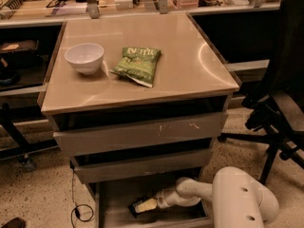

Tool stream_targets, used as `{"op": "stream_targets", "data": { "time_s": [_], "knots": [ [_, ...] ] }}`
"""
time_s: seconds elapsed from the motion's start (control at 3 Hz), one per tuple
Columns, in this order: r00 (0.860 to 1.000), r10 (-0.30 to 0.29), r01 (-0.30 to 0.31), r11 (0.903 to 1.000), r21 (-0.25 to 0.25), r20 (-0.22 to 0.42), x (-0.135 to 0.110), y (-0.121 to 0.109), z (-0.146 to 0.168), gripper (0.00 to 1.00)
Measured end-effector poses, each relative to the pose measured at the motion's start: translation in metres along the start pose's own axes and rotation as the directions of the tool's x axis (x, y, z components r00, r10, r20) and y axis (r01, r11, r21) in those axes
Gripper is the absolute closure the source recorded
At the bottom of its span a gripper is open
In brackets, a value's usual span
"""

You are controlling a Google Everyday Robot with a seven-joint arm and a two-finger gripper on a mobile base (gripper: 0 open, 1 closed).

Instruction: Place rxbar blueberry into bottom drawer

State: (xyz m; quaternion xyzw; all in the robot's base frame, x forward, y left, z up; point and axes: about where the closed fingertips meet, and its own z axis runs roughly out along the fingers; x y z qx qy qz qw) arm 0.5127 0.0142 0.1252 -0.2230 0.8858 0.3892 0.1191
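Note:
The bottom drawer is pulled out below the two upper drawers of the grey-beige cabinet. My gripper reaches into it from the right, low over the drawer floor, on the end of the white arm. A small dark bar, the rxbar blueberry, sticks out to the left from the gripper's tip, and the gripper is open. I cannot tell whether the bar touches the drawer floor.
A white bowl and a green chip bag lie on the cabinet top. The two upper drawers stand slightly out. A black office chair is at the right. A cable lies on the floor at the left.

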Motion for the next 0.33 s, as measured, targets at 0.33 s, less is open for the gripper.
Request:
{"op": "stream_targets", "data": {
  "time_s": [0.33],
  "knots": [
    [1.0, 0.0, 0.0, 1.0, 0.0, 0.0, 0.0, 0.0, 0.0, 0.0]
  ]
}}
